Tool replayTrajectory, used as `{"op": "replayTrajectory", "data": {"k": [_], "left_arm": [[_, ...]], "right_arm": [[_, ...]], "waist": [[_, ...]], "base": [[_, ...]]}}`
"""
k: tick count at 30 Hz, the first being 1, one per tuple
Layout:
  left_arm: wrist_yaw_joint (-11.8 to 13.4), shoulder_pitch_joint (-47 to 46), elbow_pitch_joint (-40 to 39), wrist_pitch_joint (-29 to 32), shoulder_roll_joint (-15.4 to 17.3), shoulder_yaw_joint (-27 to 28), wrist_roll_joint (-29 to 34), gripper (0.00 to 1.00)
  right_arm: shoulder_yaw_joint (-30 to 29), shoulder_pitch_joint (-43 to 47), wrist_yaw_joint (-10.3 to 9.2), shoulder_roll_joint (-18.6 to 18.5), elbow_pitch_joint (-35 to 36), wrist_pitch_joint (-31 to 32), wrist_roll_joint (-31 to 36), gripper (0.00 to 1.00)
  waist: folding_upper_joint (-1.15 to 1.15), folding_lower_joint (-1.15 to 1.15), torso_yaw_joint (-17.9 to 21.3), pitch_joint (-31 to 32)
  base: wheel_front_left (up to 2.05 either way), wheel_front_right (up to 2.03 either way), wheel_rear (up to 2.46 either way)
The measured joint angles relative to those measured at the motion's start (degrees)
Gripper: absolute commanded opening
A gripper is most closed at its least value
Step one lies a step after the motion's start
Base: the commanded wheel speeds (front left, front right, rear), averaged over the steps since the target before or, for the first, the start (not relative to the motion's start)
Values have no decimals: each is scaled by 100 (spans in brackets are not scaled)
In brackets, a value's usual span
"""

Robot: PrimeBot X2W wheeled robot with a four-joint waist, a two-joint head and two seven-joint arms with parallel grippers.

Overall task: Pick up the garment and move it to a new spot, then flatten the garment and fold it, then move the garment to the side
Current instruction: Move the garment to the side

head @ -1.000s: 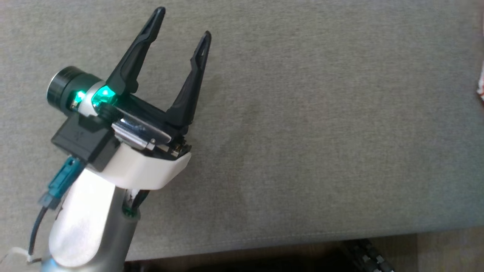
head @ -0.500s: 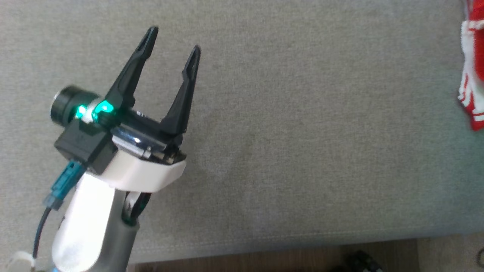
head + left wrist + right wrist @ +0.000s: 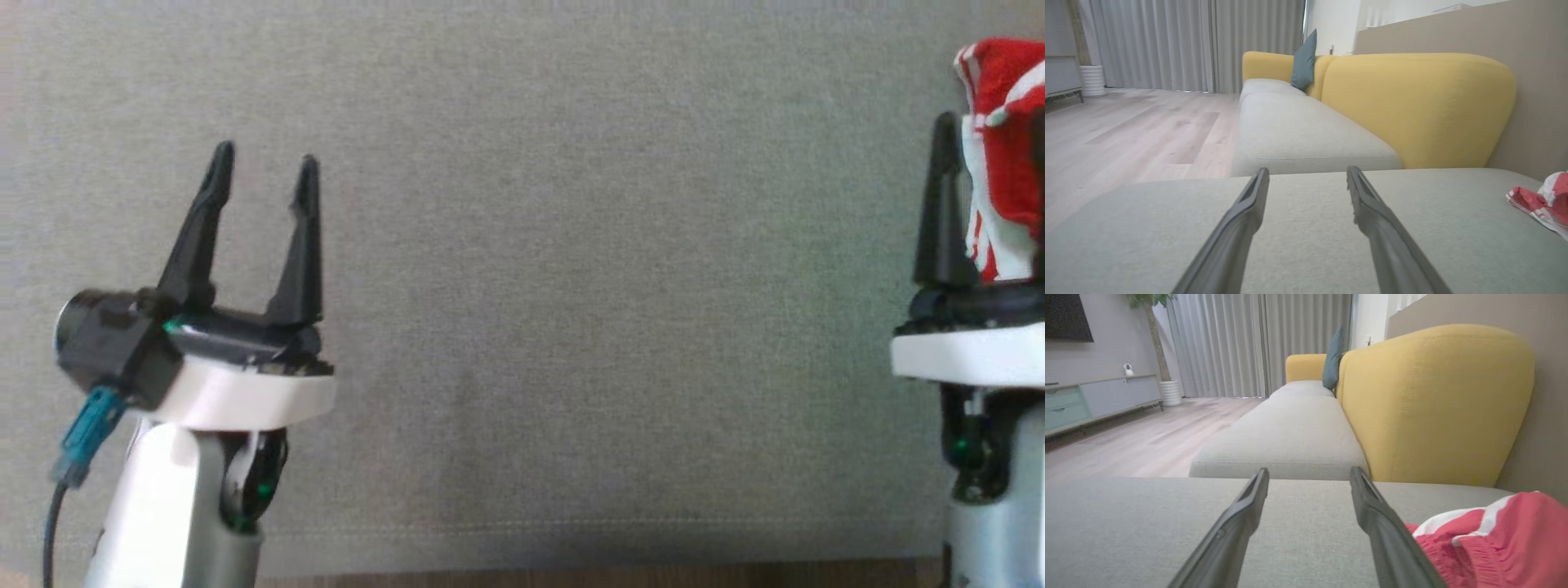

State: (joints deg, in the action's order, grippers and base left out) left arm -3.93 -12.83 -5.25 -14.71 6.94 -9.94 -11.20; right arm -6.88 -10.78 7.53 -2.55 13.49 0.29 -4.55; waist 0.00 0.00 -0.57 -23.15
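The garment (image 3: 1000, 163) is a crumpled red and white piece lying on the grey sofa cushion (image 3: 612, 286) at the far right. My right gripper (image 3: 992, 131) stands open at it. In the right wrist view the garment (image 3: 1494, 543) lies against the outside of the right finger, and only bare cushion shows between the jaws of the right gripper (image 3: 1309, 470). My left gripper (image 3: 265, 159) is open over bare cushion at the lower left, well apart from the garment. From the left gripper (image 3: 1308, 171) the garment (image 3: 1541, 200) lies off to the right.
The cushion's front seam (image 3: 571, 527) runs along the bottom, with wooden floor below it. A yellow backrest (image 3: 1412, 106) and a teal pillow (image 3: 1304, 61) stand further along the sofa. Wooden floor (image 3: 1126, 130) and a low cabinet (image 3: 1094, 400) lie off to the side.
The head view has shifted, bringing the right gripper and more of the garment into the picture at the right edge. The left gripper stays open and now points straight up the view.
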Motion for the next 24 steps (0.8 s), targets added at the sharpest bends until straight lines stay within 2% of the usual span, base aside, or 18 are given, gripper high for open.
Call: {"op": "replayTrajectory", "data": {"k": [9,14,24], "left_arm": [[-27,344,107,0,97,171,2,100],[-119,579,226,0,179,154,-58,100],[-115,960,475,58,229,45,-89,100]], "right_arm": [[209,566,0,-1,-280,-383,-282,100],[227,883,0,-1,-326,-388,-283,100],[300,1259,0,0,-229,-199,-199,100]], "waist": [[0,0,-144,421],[0,0,-121,667],[0,0,-39,1257]], "base": [[0,0,0],[0,0,0],[0,0,0]]}}
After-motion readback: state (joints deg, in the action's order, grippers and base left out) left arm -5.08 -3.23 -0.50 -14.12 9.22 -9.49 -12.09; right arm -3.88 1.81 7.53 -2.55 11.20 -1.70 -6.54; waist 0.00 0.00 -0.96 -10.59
